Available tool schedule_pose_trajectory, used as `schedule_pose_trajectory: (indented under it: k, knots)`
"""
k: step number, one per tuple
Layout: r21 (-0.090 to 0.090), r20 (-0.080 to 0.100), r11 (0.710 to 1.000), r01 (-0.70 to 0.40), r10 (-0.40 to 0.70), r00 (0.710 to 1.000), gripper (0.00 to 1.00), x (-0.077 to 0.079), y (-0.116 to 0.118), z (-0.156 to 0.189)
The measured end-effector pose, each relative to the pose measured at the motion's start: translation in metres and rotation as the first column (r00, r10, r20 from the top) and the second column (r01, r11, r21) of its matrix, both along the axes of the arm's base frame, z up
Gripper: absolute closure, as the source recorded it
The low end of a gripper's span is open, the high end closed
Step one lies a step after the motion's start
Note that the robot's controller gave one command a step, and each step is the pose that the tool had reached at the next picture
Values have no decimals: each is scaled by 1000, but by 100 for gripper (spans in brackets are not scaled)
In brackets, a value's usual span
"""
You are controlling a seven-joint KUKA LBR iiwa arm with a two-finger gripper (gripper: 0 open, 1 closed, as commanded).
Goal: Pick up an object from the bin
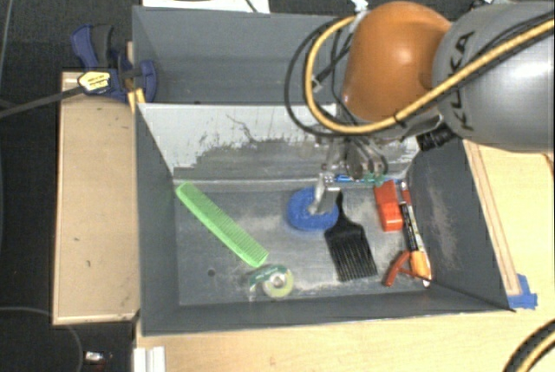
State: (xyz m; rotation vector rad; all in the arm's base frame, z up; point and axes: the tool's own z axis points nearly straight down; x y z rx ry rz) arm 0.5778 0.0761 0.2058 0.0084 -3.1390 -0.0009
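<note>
One blue round disc (302, 215) lies centrally in the bin (217, 58), the pincer (325, 199) low at its two o'clock edge; spread or pressed together, I cannot tell. Seemingly the grasp step: next, a firm pinch, then lift.

A: Cam setup?
B: One camera, above the grey metal bin (217, 58), looking down, tilted slightly from its near side. Far wall's inner face shows broad.
A: Framing?
B: Close. Whole bin in frame, arm (503, 75) enters from bin's right.
</note>
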Motion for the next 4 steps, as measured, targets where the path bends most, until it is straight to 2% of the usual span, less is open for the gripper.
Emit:
schedule_pose_trajectory:
  k: [1,2,3,4]
  knots:
    - [1,6,1000,2,-2,1000,0,2,0,3]
    - [-1,11,994,-113,113,994,0,9,-28,-68]
    - [1,13,992,-128,128,992,0,10,-57,-138]
    - [0,16,989,-149,149,989,0,10,-57,-135]
